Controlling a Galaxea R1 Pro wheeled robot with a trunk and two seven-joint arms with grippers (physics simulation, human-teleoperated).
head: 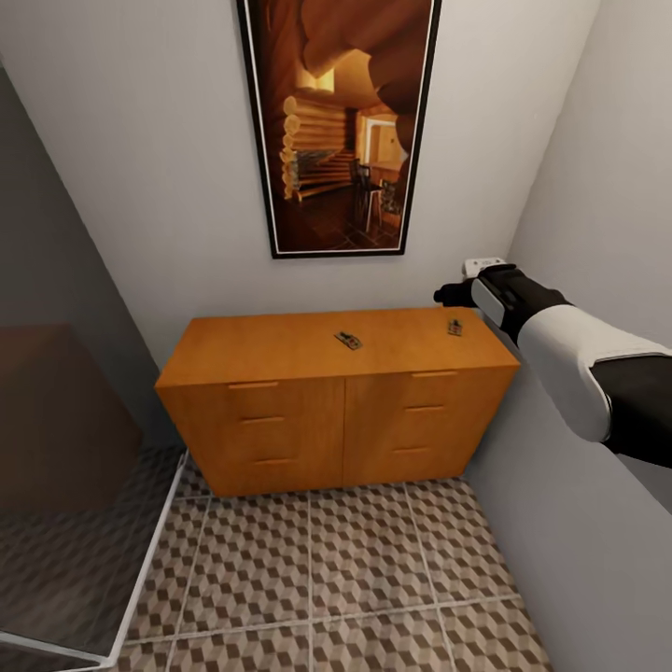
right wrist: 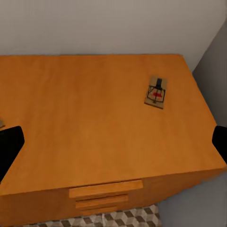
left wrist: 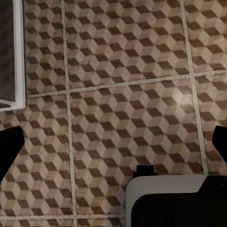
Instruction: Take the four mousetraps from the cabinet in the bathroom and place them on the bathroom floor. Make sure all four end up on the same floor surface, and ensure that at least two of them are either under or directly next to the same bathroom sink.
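Smooth orange wooden cabinet, two flat mousetraps on top toward 1 o'clock, right gripper wide apart above, left gripper wide apart over cube-patterned tile floor.

mousetraps x2 (both atop) | cabinet x1 | painting x1

Head and right wrist: cabinet top.
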